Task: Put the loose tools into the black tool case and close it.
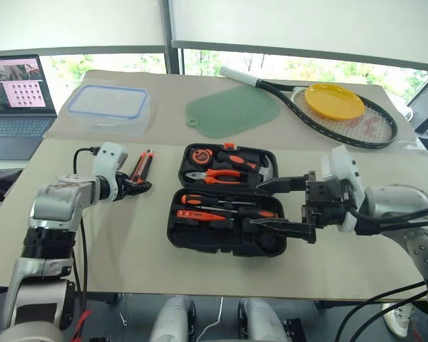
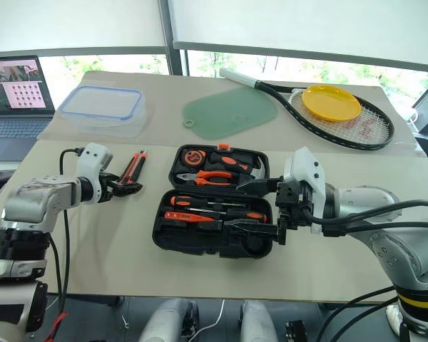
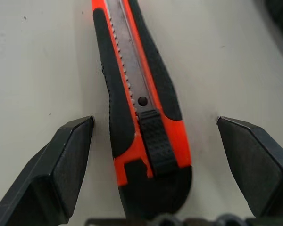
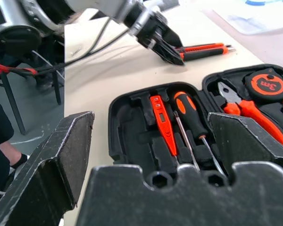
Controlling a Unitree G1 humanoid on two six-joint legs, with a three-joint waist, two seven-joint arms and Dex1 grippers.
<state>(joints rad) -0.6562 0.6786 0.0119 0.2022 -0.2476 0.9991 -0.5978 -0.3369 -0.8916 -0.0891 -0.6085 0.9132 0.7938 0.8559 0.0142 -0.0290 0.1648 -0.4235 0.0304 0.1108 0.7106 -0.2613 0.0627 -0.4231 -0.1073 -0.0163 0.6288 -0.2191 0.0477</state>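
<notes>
my left pincer [image 3: 146,155] is released, fingers straddling the near end of the black-and-orange utility knife [image 3: 141,108], which lies flat on the beige bench [image 1: 114,242] left of the open black moulded-plastic tool case [image 1: 225,199]. my right pincer [image 1: 282,206] gapes wide over the case's right side, grasping nothing. two black-and-orange screwdrivers [image 4: 191,125] and the slim orange tester [image 4: 162,125] sit in the case's front half.

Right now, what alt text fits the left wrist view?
A black-and-orange utility knife lies flat on a pale tabletop, its butt end nearest the camera. The open left gripper straddles it, one black finger on each side, neither touching the knife.
</notes>
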